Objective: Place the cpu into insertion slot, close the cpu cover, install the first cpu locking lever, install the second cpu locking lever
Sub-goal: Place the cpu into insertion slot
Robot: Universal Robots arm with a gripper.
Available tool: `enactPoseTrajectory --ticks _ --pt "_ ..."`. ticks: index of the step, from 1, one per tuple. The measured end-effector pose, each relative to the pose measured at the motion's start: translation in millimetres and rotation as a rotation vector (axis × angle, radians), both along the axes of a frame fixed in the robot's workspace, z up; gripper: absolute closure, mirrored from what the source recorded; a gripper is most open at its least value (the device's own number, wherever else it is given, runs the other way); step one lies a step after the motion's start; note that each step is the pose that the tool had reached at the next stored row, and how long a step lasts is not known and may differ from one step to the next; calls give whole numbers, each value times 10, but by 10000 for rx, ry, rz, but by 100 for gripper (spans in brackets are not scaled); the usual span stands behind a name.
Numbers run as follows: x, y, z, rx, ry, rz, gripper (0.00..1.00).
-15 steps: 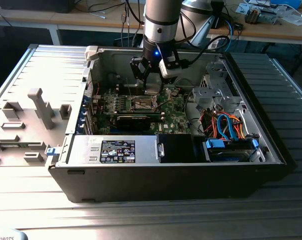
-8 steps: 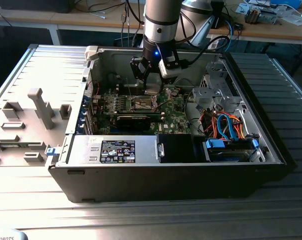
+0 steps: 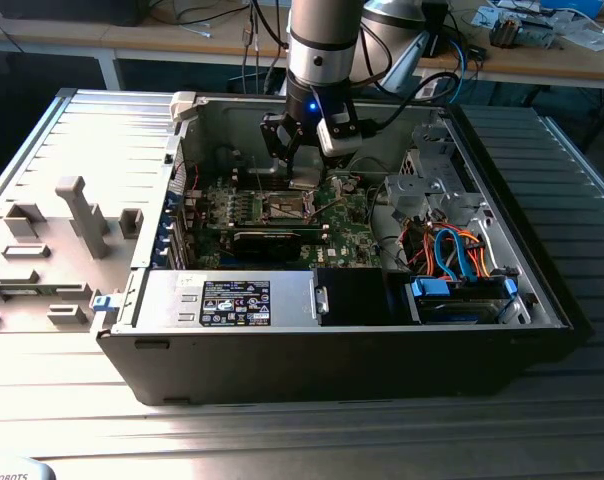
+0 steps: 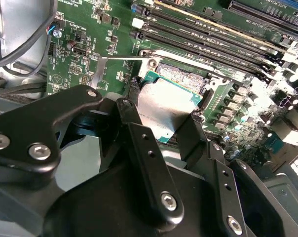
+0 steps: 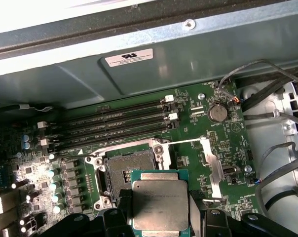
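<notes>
My gripper is shut on the cpu, a flat square chip with a silver-grey face and green edge, pinched between two black fingers. The chip hangs just above and to one side of the insertion slot. The slot is a dark square socket with a silver rim on the green board, and its contacts lie bare. In the exterior view the gripper sits low inside the open computer case over the slot. A thin silver locking lever is swung out beside the slot. The cpu cover is hidden.
Long black memory slots run beside the socket, with a coin battery and loose cables near the case wall. A grey drive cage, orange and blue cables and a power supply crowd the case.
</notes>
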State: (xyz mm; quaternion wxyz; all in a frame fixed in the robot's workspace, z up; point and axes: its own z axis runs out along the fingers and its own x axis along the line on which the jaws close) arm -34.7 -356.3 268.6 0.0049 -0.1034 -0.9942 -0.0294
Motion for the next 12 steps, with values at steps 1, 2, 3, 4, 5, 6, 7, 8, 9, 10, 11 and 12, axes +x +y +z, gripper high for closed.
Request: enactPoseTrajectory --ticks 1,2,3,4,5,6,7,8,9,10,11,12 --pt "0 0 0 -2 0 -14 46" --pt "0 0 0 -4 0 -37 46" --pt "0 0 0 -9 0 -66 46" --pt "0 0 0 -12 0 -85 46" --pt "0 0 0 -14 0 -97 46" --pt "0 0 0 -16 0 -113 46" --pt "0 0 0 -19 0 -125 46" --pt "0 0 0 -23 0 -145 46" --pt "0 0 0 -28 0 -171 46" --pt "0 0 0 -32 1 -191 46" --pt "0 0 0 -33 0 -201 46" --pt "0 0 0 -36 0 -217 46"
